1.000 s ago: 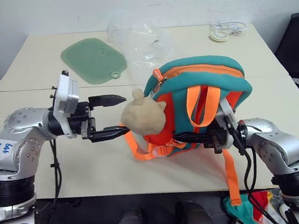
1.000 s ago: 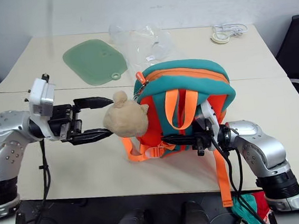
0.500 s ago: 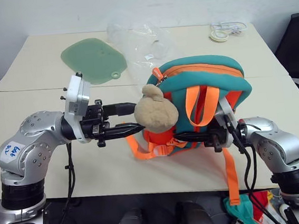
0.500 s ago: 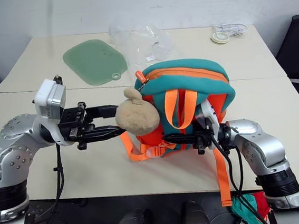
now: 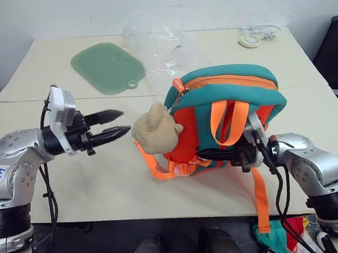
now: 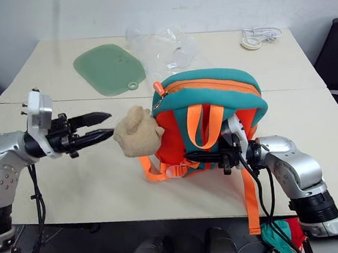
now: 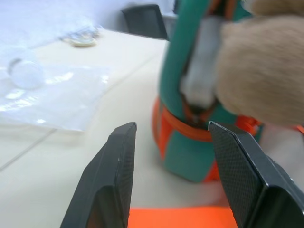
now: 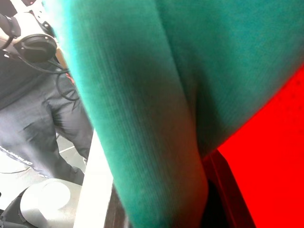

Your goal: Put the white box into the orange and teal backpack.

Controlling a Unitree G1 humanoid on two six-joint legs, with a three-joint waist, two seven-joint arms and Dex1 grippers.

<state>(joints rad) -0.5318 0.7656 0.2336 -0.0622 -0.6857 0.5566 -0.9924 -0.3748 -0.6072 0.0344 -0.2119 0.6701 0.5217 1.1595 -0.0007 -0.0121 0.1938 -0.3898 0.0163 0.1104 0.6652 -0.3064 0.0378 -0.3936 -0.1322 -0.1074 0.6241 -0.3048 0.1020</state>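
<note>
Backpack (image 5: 230, 105) upright on the table's (image 5: 103, 186) near half, white box unseen, plush head (image 5: 155, 135) hanging at its side, right gripper (image 5: 220, 155) clamped on its lower front, left gripper (image 5: 118, 123) narrowly parted, empty, just beside the head, green mat (image 5: 106, 68) and clear bag (image 5: 161, 46) behind.

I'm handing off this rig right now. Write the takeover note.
Left gripper: partly open, empty, just short of the plush head.
Right gripper: shut on the orange and teal backpack low at its front, holding it upright on the table.
The white box: a white object shows in the backpack's side opening in the left wrist view; not certain.
Left: confirm the box is in.
</note>
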